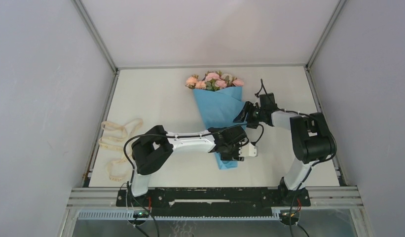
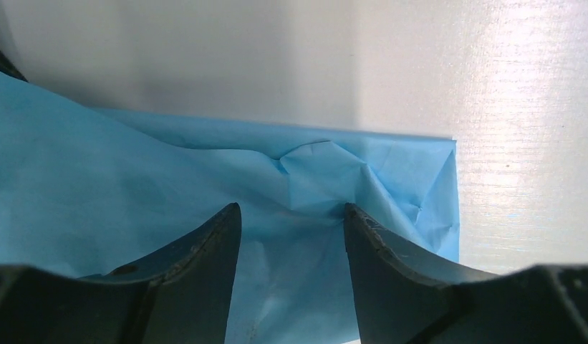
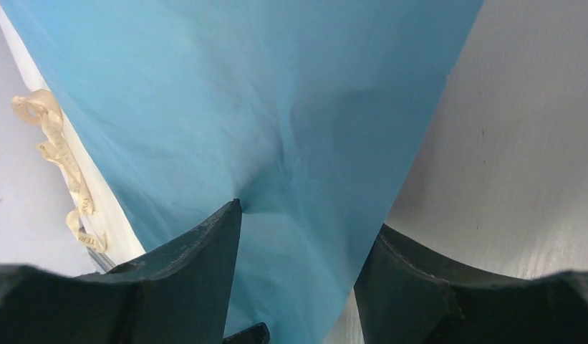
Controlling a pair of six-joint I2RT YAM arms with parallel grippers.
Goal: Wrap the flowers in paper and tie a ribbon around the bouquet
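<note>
Wrap judged done: flowers [image 1: 213,80] sit in the blue paper [image 1: 217,106] cone, bouquet lying mid-table [image 1: 156,98]; ribbon [image 3: 34,106] loose near left edge, not yet tied; left gripper [image 2: 292,215] over cone tip, right gripper [image 3: 305,215] at its flank, both with jaws apart, holding nothing.

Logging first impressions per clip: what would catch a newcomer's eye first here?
The bouquet in the middle of the table stands out: pink and cream flowers in a sky-blue cone, tip toward the arms. The left gripper hangs open-jawed over its narrow end, the right gripper at its right edge. The cream ribbon lies loose at the table's left edge.
</note>
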